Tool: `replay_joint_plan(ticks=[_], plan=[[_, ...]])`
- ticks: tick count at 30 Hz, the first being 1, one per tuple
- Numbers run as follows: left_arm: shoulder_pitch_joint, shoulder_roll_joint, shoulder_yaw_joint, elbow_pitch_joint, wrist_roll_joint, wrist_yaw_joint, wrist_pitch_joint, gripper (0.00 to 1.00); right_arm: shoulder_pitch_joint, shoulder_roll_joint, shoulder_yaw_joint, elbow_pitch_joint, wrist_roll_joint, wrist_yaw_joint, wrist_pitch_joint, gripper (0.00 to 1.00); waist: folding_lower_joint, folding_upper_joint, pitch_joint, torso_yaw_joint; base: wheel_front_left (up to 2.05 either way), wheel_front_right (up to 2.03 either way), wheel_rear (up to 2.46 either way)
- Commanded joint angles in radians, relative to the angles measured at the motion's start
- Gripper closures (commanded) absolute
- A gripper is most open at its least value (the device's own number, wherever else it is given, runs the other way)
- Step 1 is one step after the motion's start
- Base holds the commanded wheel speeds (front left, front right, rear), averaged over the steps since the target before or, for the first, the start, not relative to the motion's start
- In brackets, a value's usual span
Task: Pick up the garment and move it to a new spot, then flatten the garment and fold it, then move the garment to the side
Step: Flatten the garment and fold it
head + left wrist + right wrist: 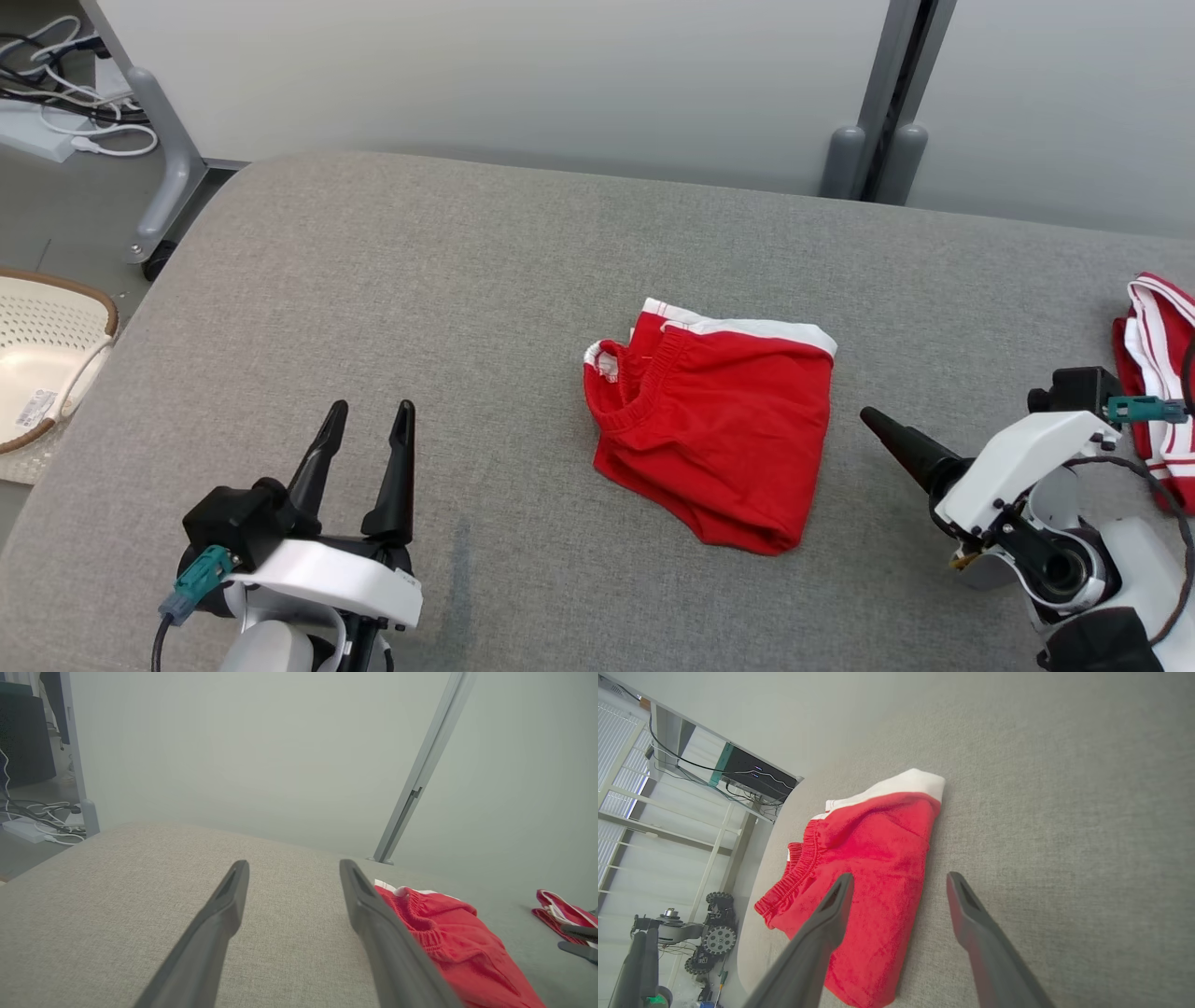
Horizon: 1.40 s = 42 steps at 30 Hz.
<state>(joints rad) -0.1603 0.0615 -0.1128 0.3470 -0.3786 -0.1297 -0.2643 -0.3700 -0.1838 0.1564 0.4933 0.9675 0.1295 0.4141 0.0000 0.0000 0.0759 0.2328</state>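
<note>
Off the grey surface (392,280) at 9 o'clock, a white basket (37,345) with a brown rim sits on the floor, with cables (84,131) at 11 o'clock. A red-and-white striped cloth (1153,345) lies on the surface at 3 o'clock. A grey post (896,84) stands behind at 1 o'clock.

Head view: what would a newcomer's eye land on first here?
The roughly folded bright red cloth shorts with a white band, lying in the middle of the grey fabric-covered table. Next, the open left gripper at lower left and open right gripper at lower right flank them, empty; a second red-and-white striped garment sits at the table's right edge.
</note>
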Motion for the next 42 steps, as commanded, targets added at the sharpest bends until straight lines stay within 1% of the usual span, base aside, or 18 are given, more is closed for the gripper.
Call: replay_joint_plan(ticks=[1, 6, 10, 14, 19, 22, 23, 24, 25, 27, 31, 36, 42], plan=[[-0.007, 0.006, -0.004, 0.0, 0.0, -0.002, -0.001, 0.0, -0.026, 0.011, -0.019, 0.027, -0.01, 0.003, 0.018, 0.0, 0.0, 0.0, 0.002, 0.007, 0.0, 0.0, 0.0], [-0.011, 0.008, -0.008, 0.003, -0.008, -0.002, -0.001, 0.0, -0.093, 0.066, -0.077, 0.169, -0.01, 0.003, 0.133, 0.0, 0.0, 0.0, 0.009, 0.047, 0.0, 0.0, 0.0], [-0.009, 0.005, -0.007, 0.006, -0.011, -0.002, -0.001, 0.0, -0.132, 0.077, -0.113, 0.267, -0.026, 0.002, 0.194, 0.0, 0.0, 0.0, 0.011, 0.08, 0.0, 0.0, 0.0], [-0.006, 0.004, -0.01, 0.006, -0.012, -0.002, 0.0, 0.0, -0.168, 0.098, -0.155, 0.347, 0.006, 0.003, 0.266, 0.0, 0.0, 0.0, 0.013, 0.106, 0.0, 0.0, 0.0], [-0.003, 0.002, -0.009, 0.005, -0.016, -0.002, 0.0, 0.0, -0.202, 0.111, -0.191, 0.393, 0.024, 0.003, 0.293, 0.0, 0.0, 0.0, 0.022, 0.12, 0.0, 0.0, 0.0], [-0.01, 0.001, -0.009, 0.007, -0.017, -0.002, 0.0, 0.0, -0.229, 0.112, -0.197, 0.43, 0.002, 0.003, 0.282, 0.0, 0.0, 0.0, 0.029, 0.123, 0.0, 0.0, 0.0], [-0.013, 0.001, -0.009, 0.008, -0.016, -0.002, 0.0, 0.0, -0.238, 0.113, -0.2, 0.442, -0.001, 0.003, 0.28, 0.04, 0.0, 0.0, 0.03, 0.124, 0.0, 0.0, 0.0], [-0.016, 0.001, -0.01, 0.008, -0.016, -0.002, 0.0, 0.0, -0.246, 0.114, -0.205, 0.45, 0.0, 0.002, 0.275, 0.51, 0.0, 0.0, 0.031, 0.124, 0.0, 0.0, 0.0], [-0.018, 0.0, -0.009, 0.009, -0.016, -0.002, 0.0, 0.0, -0.253, 0.116, -0.209, 0.457, 0.002, 0.003, 0.27, 0.63, 0.0, 0.0, 0.031, 0.125, 0.0, 0.0, 0.0], [-0.021, 0.0, -0.006, 0.008, -0.015, -0.002, 0.0, 0.0, -0.265, 0.118, -0.215, 0.463, 0.003, 0.003, 0.262, 1.0, 0.0, 0.0, 0.033, 0.124, 0.0, 0.0, 0.0], [-0.018, -0.001, -0.002, 0.01, -0.015, -0.002, 0.0, 0.0, -0.27, 0.119, -0.212, 0.455, 0.006, 0.003, 0.254, 1.0, 0.0, 0.0, 0.032, 0.118, 0.0, 0.0, 0.0], [-0.014, -0.002, 0.002, 0.006, -0.01, -0.002, 0.0, 0.0, -0.257, 0.12, -0.19, 0.391, 0.008, 0.003, 0.242, 1.0, 0.0, 0.0, 0.027, 0.092, 0.0, 0.0, 0.0], [-0.005, 0.002, 0.002, -0.001, -0.003, -0.002, 0.0, 0.0, -0.223, 0.105, -0.142, 0.277, 0.016, 0.002, 0.246, 1.0, 0.0, 0.0, 0.015, 0.031, 0.0, 0.0, 0.0]])
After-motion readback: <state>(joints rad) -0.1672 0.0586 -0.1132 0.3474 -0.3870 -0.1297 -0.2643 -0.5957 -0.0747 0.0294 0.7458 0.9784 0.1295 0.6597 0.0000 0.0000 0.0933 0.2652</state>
